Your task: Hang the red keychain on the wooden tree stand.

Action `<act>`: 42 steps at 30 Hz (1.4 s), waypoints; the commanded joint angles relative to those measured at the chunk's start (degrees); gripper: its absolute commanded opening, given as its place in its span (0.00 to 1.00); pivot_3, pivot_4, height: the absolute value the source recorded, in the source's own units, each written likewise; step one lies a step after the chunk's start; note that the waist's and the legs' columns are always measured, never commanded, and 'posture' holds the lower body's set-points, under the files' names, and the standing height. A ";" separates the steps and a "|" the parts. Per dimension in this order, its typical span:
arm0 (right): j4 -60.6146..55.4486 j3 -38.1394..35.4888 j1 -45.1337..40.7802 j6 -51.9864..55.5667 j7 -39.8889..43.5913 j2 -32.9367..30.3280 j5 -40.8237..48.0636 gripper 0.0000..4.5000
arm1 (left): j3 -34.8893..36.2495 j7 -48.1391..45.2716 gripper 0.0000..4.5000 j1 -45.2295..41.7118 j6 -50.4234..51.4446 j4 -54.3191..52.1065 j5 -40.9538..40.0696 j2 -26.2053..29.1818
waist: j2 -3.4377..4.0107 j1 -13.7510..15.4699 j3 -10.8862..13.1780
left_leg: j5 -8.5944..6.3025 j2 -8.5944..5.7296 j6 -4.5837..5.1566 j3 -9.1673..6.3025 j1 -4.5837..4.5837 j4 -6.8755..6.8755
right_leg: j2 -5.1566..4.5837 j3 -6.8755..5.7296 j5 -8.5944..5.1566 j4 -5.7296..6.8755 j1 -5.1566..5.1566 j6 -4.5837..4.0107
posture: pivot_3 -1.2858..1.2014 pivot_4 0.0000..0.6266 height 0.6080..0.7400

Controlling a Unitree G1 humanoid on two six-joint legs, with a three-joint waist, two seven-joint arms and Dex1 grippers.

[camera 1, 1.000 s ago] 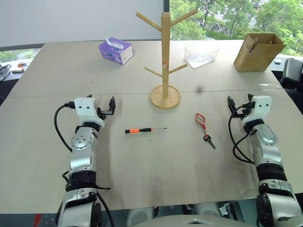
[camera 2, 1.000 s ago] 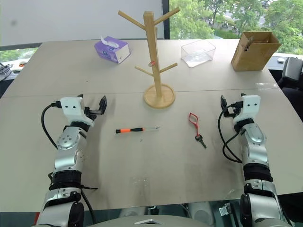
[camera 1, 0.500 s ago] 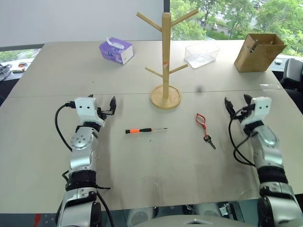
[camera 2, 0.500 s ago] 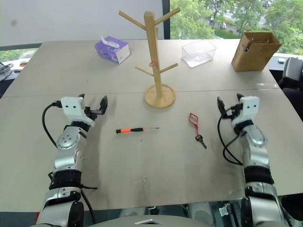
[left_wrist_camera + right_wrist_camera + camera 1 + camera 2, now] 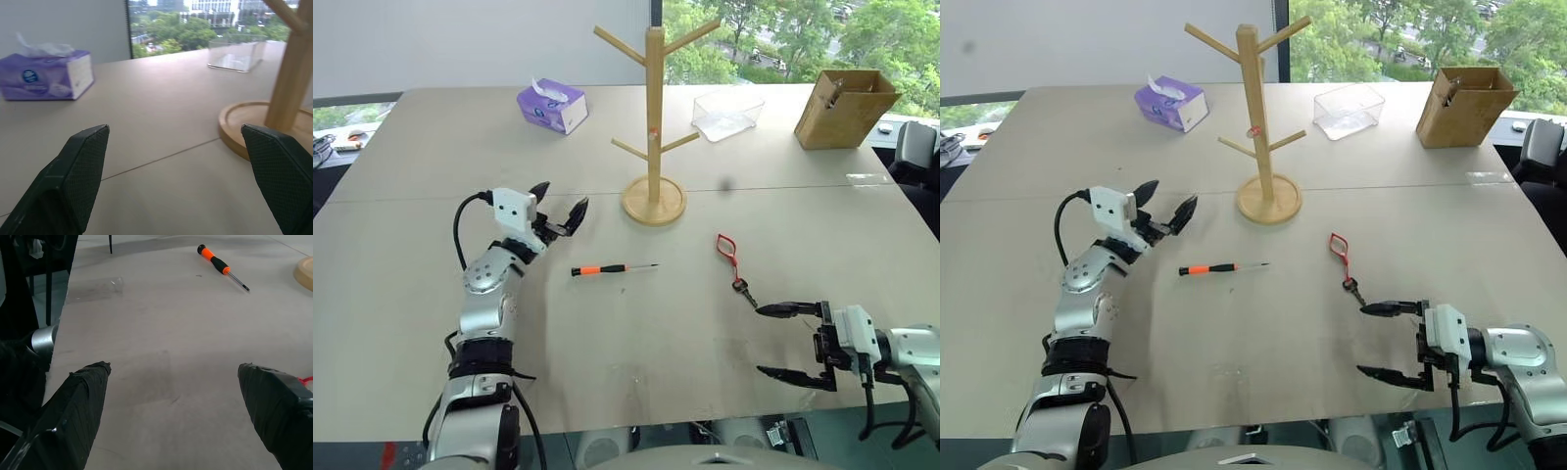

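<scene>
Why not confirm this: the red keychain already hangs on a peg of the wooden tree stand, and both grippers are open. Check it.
One thing is wrong: the red keychain lies flat on the table, apart from the wooden tree stand, as the left eye view shows. The rest holds: the left gripper and the right gripper are both open.

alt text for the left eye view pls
Red keychain lies on a table before a wooden tree stand; the open right gripper sits just in front of its key, open left gripper far left, screwdriver between.
</scene>
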 commanded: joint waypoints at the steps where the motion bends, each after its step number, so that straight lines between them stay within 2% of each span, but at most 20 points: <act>1: 2.89 -0.93 -3.23 -2.58 -0.01 1.09 -0.63 1.00 | -2.42 -11.19 0.99 -0.30 3.37 -5.87 -4.02 4.22 | -0.03 0.06 0.03 | 0.13 -0.01 -0.22 0.00 -0.03 0.00 | 0.01 -0.01 0.00 -0.01 -0.01 0.00 | 0.52 0.24 1.00; 9: 5.34 -0.70 -4.17 -4.95 -0.57 2.16 -2.22 1.00 | -5.61 -31.55 0.99 -0.28 14.61 -13.46 -9.92 16.51 | -0.04 0.35 0.06 | 0.14 0.03 -0.23 0.01 -0.02 0.01 | -0.02 0.00 -0.01 0.01 -0.01 0.00 | 0.52 0.24 1.00; 13: 3.60 -0.52 -4.35 0.09 -2.18 2.14 -0.79 1.00 | -7.88 -37.05 0.99 -1.61 12.97 -12.87 -7.81 19.81 | 0.01 0.42 0.07 | 0.14 0.04 -0.23 0.00 0.00 0.00 | -0.01 0.00 -0.02 0.01 -0.01 -0.01 | 0.52 0.24 1.00; 18: 2.32 -2.21 -4.86 3.78 -7.23 4.84 1.25 1.00 | -9.63 -40.51 0.99 -2.20 9.72 -10.85 -5.40 20.54 | 0.01 0.60 0.08 | 0.14 0.03 -0.23 0.00 -0.02 0.01 | -0.01 0.01 -0.02 0.01 -0.01 -0.02 | 0.52 0.24 1.00; 28: 5.35 -4.48 -6.20 1.25 -13.97 8.81 -0.96 1.00 | -12.05 -43.60 0.99 -0.72 4.53 -9.40 -1.71 20.09 | 0.01 0.92 0.08 | 0.05 0.02 -0.08 0.02 -0.02 0.01 | -0.01 0.03 -0.02 0.01 -0.02 -0.02 | 0.52 0.24 1.00; 36: 6.16 -4.09 -7.32 -0.42 -15.73 9.87 -1.93 1.00 | -15.20 -43.22 0.99 -2.83 -1.34 -0.46 4.78 19.92 | 0.02 1.22 0.08 | 0.01 -0.02 -0.02 0.06 -0.02 0.02 | 0.02 0.04 -0.02 0.02 -0.03 -0.02 | 0.52 0.24 1.00; 42: 5.62 -4.00 -7.77 -0.40 -17.06 10.59 -2.18 1.00 | -16.77 -41.49 0.99 -6.41 -5.38 6.53 8.00 16.86 | 0.02 1.36 0.08 | 0.00 -0.03 0.01 0.06 -0.03 0.07 | 0.02 0.04 -0.01 0.05 -0.02 -0.01 | 0.52 0.24 1.00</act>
